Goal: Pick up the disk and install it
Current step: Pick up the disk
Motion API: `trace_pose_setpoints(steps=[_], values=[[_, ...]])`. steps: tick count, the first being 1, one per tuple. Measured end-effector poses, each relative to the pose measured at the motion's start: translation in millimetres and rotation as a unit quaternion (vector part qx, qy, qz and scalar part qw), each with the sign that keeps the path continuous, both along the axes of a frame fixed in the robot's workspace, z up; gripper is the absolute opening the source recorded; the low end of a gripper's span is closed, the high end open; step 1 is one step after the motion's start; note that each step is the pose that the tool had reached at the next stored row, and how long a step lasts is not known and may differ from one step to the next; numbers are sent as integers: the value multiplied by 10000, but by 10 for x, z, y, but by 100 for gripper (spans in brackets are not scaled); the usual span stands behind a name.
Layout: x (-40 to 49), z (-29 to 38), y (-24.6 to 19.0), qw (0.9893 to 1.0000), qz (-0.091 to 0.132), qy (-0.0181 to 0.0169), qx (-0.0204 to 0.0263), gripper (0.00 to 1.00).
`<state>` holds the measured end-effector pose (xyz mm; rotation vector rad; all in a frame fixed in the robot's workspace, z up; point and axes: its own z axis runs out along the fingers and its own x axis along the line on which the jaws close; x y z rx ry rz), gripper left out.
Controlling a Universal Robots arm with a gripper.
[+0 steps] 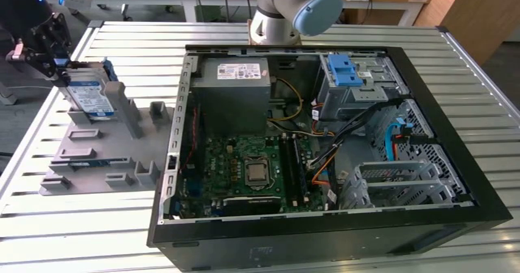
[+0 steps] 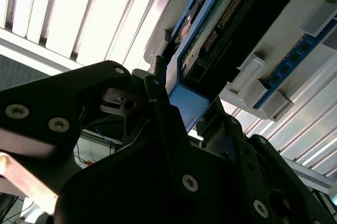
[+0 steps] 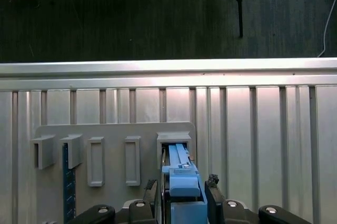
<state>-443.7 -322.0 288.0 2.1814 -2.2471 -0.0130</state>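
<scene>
The disk stands on edge in a slot of the grey holder tray, its blue-and-white label facing the exterior camera. The gripper is clamped on the disk's upper end. In the first wrist view the blue side rail of the disk sits between the fingers, one on each side and tight against it. The second wrist view shows a thin black finger pressed to the rail edge. Past the fingertips the disk's lower end is still in its slot. The other tray slots lie beside the fingers, and a slim blue-edged board stands in a far one. The tray rests on a slatted metal table. The case is well apart from the fingers, with a grey power-supply box and a blue latch bracket inside.
</scene>
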Motion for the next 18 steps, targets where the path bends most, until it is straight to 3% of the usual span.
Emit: trace_pose_setpoints(steps=[12, 13, 18], values=[[-1, -7, -1, 10000, 0, 1, 0, 46], [-1, -7, -1, 10000, 0, 2, 0, 40], [-2, -7, 0, 10000, 0, 2, 0, 36]])
